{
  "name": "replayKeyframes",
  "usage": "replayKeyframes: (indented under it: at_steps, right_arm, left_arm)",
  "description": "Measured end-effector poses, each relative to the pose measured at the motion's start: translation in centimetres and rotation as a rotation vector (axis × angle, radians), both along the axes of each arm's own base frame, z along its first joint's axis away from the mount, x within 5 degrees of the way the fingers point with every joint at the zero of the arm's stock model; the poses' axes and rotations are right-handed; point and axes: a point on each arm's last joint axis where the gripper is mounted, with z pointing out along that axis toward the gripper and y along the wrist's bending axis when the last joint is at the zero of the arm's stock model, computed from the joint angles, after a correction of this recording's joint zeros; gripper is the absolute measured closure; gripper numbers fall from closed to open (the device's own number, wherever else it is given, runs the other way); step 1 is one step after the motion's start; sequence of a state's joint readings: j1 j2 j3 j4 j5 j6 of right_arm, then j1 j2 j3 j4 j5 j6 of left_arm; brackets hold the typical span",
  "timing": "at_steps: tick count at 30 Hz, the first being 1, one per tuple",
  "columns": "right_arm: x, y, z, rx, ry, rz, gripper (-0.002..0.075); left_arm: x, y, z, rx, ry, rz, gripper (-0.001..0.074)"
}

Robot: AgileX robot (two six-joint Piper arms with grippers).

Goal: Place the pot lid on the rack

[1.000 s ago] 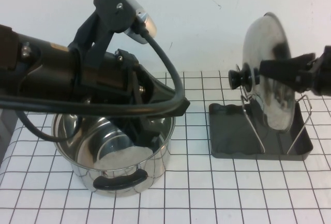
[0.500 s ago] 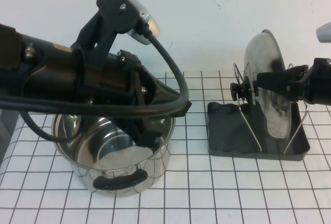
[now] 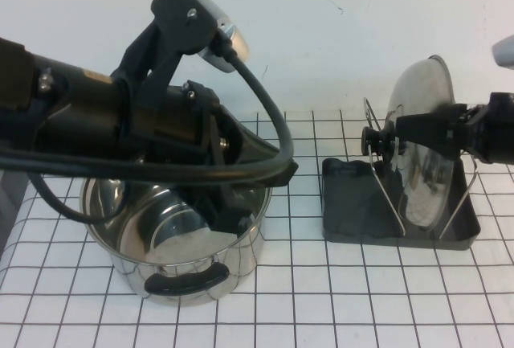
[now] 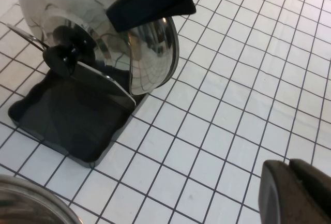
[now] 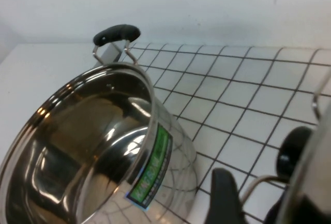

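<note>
The pot lid [image 3: 422, 163], shiny steel with a black knob [image 3: 373, 141], stands on edge in the rack [image 3: 353, 203], between its silver wire loops [image 3: 387, 191], knob facing left. My right gripper [image 3: 403, 129] reaches in from the right and is open at the lid near its middle height. The left wrist view shows the lid [image 4: 150, 53], the rack [image 4: 67, 115] and the right gripper [image 4: 150, 1] across the lid. The right wrist view shows one finger [image 5: 222, 198] beside the lid's rim [image 5: 315, 182]. My left gripper [image 3: 233, 219] is shut and empty, hanging over the pot.
A deep steel pot [image 3: 185, 243] with black handles stands at the left front, under my left arm; it also fills the right wrist view [image 5: 103, 146]. White gridded tabletop [image 3: 305, 284] lies between pot and rack. A white wall runs behind.
My right gripper has lowered the lid, shifting slightly right, so its bottom edge now sits down in the rack between the wires. My left arm has barely moved.
</note>
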State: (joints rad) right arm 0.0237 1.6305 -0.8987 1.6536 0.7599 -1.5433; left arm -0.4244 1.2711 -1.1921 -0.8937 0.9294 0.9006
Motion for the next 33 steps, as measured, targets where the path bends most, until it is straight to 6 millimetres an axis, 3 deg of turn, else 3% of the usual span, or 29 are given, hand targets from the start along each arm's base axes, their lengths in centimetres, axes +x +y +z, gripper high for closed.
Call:
replayKeyframes:
  at_steps: [5,16,21,24,29,33]
  right_arm:
    - [0.1,-1.8,0.1,0.045,0.029,-0.035,0.0287]
    - [-1.0,-5.5,1.8,0.240,-0.002,0.059,0.0286]
    - [-1.3,-7.7,1.9,0.255,0.034,0.006,0.0295]
    - [-2.1,-7.9,2.7,0.232,0.043,0.003,0.0369]
    - [-4.1,-7.3,5.3,0.147,-0.030,0.056,0.0642]
    - [-6.8,-6.3,7.7,0.015,-0.093,0.121,0.0706]
  left_arm:
    - [0.0,0.0,0.0,-0.002,0.009,0.004,0.0736]
    - [0.1,0.1,0.0,-0.003,0.019,0.018,0.0736]
    - [0.1,0.7,-0.9,0.099,0.084,0.067,0.0736]
    - [0.0,1.6,-1.9,0.228,0.148,0.118,0.0736]
    - [0.4,3.7,-2.9,0.444,0.181,0.291,0.0736]
    - [0.1,5.4,-2.2,0.503,0.149,0.458,0.0736]
